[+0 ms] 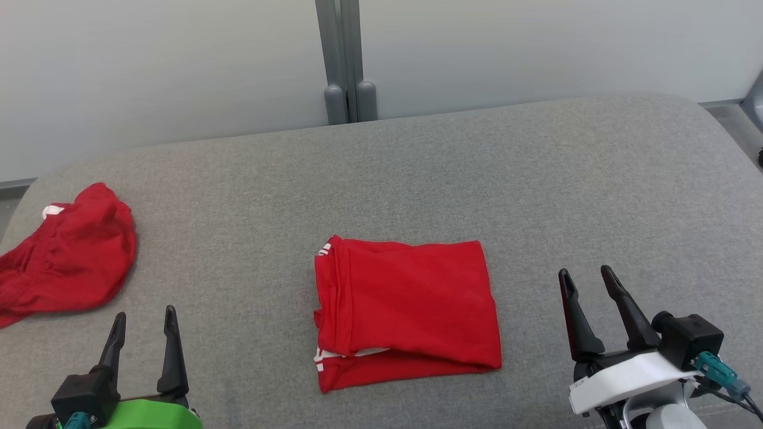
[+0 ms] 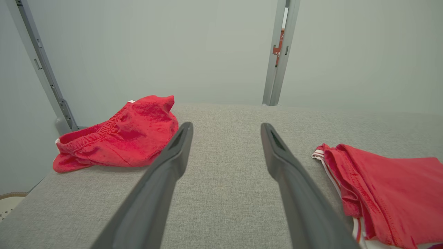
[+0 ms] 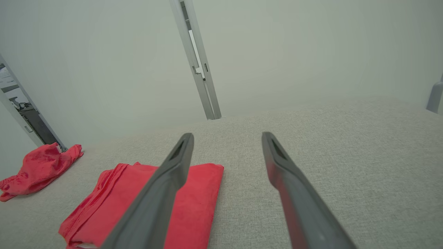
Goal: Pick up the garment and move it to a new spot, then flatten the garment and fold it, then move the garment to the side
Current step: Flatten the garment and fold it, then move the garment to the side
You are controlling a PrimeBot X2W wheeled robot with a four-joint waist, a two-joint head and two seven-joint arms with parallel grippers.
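Folded red garment point(image 1: 411, 304) centre of grey pad point(image 1: 536, 179), toward near edge, long axis side-to-side | right gripper point(image 1: 585, 272) nearer, garment to its left | left gripper point(image 1: 146, 312) farther | both spread, empty

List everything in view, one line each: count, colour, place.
folded garment: one, red with white trim, middle of the surface, between the two grippers
crumpled garment: one, red, far left of the surface, near its edge
padded surface: one, grey fabric, under both garments
wall panels: two, pale, behind the surface
post: one, grey metal, between the panels
left gripper: one, dark fingers on a green wrist, lower left, open, holding nothing
right gripper: one, dark fingers on a white wrist, lower right, open, holding nothing
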